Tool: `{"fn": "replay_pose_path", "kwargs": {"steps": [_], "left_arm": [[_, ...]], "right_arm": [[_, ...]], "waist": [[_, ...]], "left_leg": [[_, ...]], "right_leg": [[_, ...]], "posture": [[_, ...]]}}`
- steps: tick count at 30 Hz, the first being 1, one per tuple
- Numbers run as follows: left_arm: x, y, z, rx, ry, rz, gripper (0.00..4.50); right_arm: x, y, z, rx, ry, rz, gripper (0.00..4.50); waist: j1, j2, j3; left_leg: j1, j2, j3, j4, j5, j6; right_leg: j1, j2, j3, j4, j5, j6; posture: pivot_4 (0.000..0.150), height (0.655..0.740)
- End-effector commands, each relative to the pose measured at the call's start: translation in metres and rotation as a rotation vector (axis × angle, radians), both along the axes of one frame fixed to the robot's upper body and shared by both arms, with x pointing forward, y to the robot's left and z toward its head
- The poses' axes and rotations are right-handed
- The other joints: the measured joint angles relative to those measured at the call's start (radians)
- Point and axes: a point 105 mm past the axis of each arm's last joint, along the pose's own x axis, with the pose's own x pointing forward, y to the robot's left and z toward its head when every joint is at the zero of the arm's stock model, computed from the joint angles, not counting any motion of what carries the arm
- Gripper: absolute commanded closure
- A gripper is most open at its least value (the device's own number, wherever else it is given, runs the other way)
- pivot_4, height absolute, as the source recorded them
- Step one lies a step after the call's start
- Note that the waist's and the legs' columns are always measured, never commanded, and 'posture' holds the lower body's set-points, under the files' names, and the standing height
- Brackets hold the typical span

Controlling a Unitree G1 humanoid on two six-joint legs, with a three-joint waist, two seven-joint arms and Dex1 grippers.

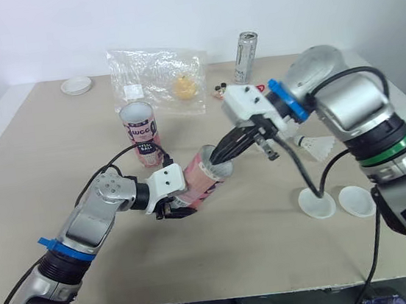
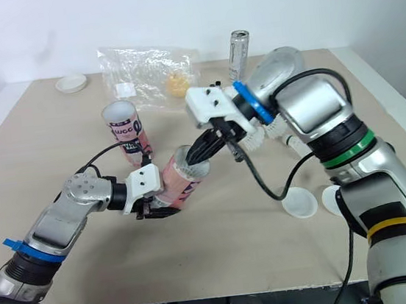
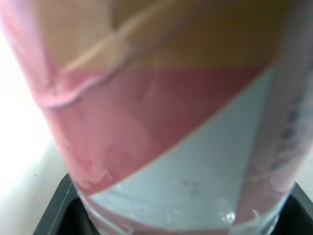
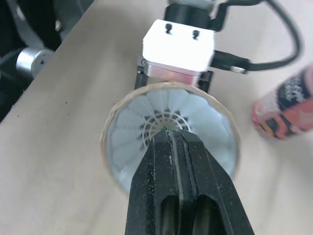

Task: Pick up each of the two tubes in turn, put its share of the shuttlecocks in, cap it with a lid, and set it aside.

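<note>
My left gripper is shut on a pink tube, holding it tilted just above the table with its open mouth toward my right arm. In the left wrist view the tube's pink and pale label sits between the fingers. My right gripper is shut, its tips inside the tube mouth, pressed into the centre of a white shuttlecock seated in the tube. A second pink tube stands upright behind. Three loose shuttlecocks lie at the right, with two white lids nearer the front.
At the back lie a clear plastic bag, a silver can and a third white lid. Small dark bits lie by the bag. The right arm's cable hangs down to the lids.
</note>
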Motion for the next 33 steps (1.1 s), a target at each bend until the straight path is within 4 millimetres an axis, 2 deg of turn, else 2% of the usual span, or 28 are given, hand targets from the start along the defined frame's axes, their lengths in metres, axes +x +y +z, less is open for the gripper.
{"fn": "replay_pose_path", "kwargs": {"steps": [1, 5, 9, 13, 20, 23, 24, 26, 29, 30, 31, 33], "left_arm": [[0.000, 0.005, -0.010, 0.026, 0.024, 0.016, 1.75], [0.000, 0.005, -0.011, 0.013, 0.021, 0.022, 1.75], [0.005, -0.009, -0.001, -0.197, 0.007, 0.055, 1.75], [0.005, -0.015, 0.002, -0.336, -0.011, 0.074, 1.75], [-0.007, -0.025, -0.002, -0.508, -0.123, 0.032, 1.75], [-0.014, -0.034, -0.014, -0.518, -0.139, -0.003, 1.75], [-0.016, -0.037, -0.018, -0.505, -0.147, -0.016, 1.75], [-0.017, -0.039, -0.021, -0.502, -0.153, -0.027, 1.75], [-0.017, -0.044, -0.020, -0.526, -0.160, -0.028, 1.75], [-0.017, -0.045, -0.020, -0.529, -0.162, -0.028, 1.75], [-0.017, -0.046, -0.019, -0.530, -0.168, -0.031, 1.75], [-0.018, -0.047, -0.019, -0.539, -0.172, -0.031, 1.75]], "right_arm": [[-0.010, -0.014, 0.019, 0.075, 0.024, -0.010, 4.42], [-0.011, -0.029, 0.022, 0.132, 0.071, -0.096, 4.42], [-0.007, -0.054, 0.018, 0.249, 0.099, -0.266, 4.42], [-0.009, -0.062, 0.010, 0.351, 0.085, -0.343, 4.42], [-0.019, -0.091, -0.022, 0.346, 0.185, -0.505, 4.42], [-0.022, -0.114, -0.046, 0.247, 0.258, -0.597, 4.42], [-0.023, -0.121, -0.053, 0.210, 0.277, -0.622, 4.18], [-0.025, -0.131, -0.063, 0.142, 0.290, -0.657, 3.43], [-0.030, -0.156, -0.089, -0.077, 0.273, -0.706, 2.09], [-0.030, -0.160, -0.093, -0.101, 0.280, -0.723, 1.42], [-0.030, -0.161, -0.093, -0.106, 0.279, -0.727, 1.10], [-0.025, -0.165, -0.095, -0.128, 0.253, -0.741, 0.11]], "waist": [[0.001, 0.000, 0.000], [0.000, 0.000, 0.000], [0.004, 0.000, 0.000], [0.003, -0.002, 0.001], [0.003, -0.001, 0.001], [0.003, -0.002, 0.001], [0.003, -0.002, 0.001], [0.003, -0.002, 0.002], [0.002, -0.002, 0.002], [0.002, -0.002, 0.002], [-0.002, -0.001, 0.001], [-0.003, -0.001, 0.001]], "left_leg": [[0.000, 0.000, 0.000, 0.000, 0.000, 0.000], [-0.001, 0.000, 0.000, 0.000, 0.000, 0.000], [0.000, 0.000, 0.000, 0.000, 0.000, 0.000], [-0.004, -0.001, 0.000, 0.001, 0.000, 0.000], [-0.004, -0.001, 0.000, 0.000, -0.001, 0.000], [-0.004, -0.001, 0.000, 0.001, 0.000, 0.000], [-0.004, -0.001, 0.001, 0.001, 0.000, 0.000], [-0.004, -0.001, 0.001, 0.001, 0.000, 0.000], [-0.004, -0.001, 0.002, 0.002, 0.000, 0.000], [-0.004, -0.001, 0.003, 0.002, 0.000, 0.000], [-0.004, -0.001, 0.003, 0.002, 0.000, 0.000], [-0.003, -0.001, 0.004, 0.001, 0.000, 0.000]], "right_leg": [[0.000, 0.000, 0.000, 0.000, 0.000, 0.000], [0.000, 0.000, 0.000, 0.000, 0.000, 0.001], [0.000, 0.000, 0.000, 0.000, 0.000, 0.000], [-0.002, -0.001, 0.000, -0.001, 0.002, 0.005], [-0.002, -0.001, 0.000, -0.001, 0.001, 0.004], [-0.001, -0.001, 0.000, -0.002, 0.002, 0.005], [-0.001, -0.001, 0.000, -0.002, 0.002, 0.005], [-0.001, -0.001, 0.001, -0.003, 0.001, 0.004], [-0.002, -0.002, 0.002, -0.003, 0.001, 0.003], [-0.002, -0.002, 0.002, -0.004, 0.001, 0.003], [-0.002, -0.002, 0.002, -0.004, 0.001, 0.003], [-0.002, -0.001, 0.003, -0.004, 0.002, 0.003]], "posture": [[0.150, 0.7400], [0.150, 0.7400], [0.150, 0.7400], [0.150, 0.7400], [0.150, 0.7400], [0.150, 0.7400], [0.150, 0.7400], [0.150, 0.7400], [0.150, 0.7400], [0.150, 0.7400], [0.150, 0.7400], [0.150, 0.7400]]}}
